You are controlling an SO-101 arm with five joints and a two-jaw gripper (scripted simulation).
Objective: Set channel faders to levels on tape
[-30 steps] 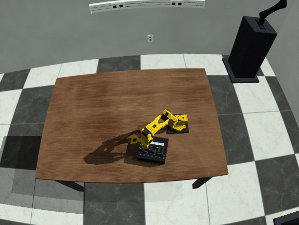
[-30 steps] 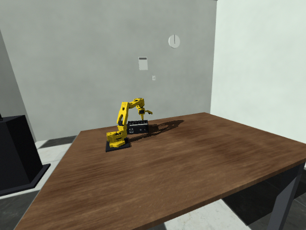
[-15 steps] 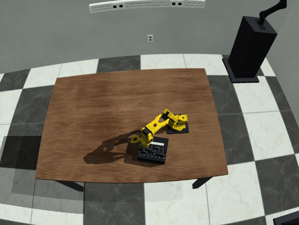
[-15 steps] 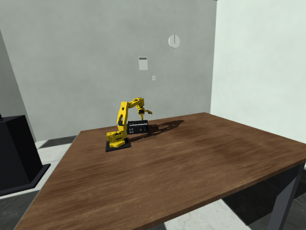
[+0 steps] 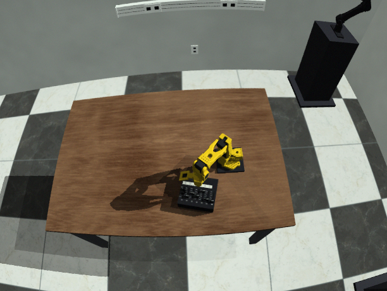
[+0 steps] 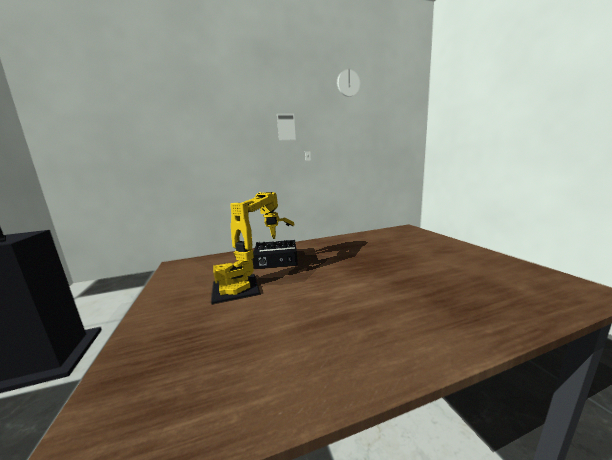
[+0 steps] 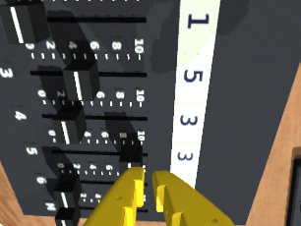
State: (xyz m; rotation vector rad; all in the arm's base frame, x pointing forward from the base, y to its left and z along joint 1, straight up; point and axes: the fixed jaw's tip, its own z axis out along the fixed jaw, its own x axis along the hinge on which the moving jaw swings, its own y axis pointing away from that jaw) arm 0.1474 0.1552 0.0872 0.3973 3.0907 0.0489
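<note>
The gripper [image 7: 148, 189], fingers closed on nothing, hangs at six o'clock above the lighting desk [image 7: 246, 98], tips at a fader cap [image 7: 131, 156] near the tape [image 7: 194, 93]

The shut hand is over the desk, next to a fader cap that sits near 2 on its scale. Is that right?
Not quite. The shut hand is over the desk, but the fader cap next to it sits near 8 to 10 on its scale, not near 2. The wrist view shows it.
</note>
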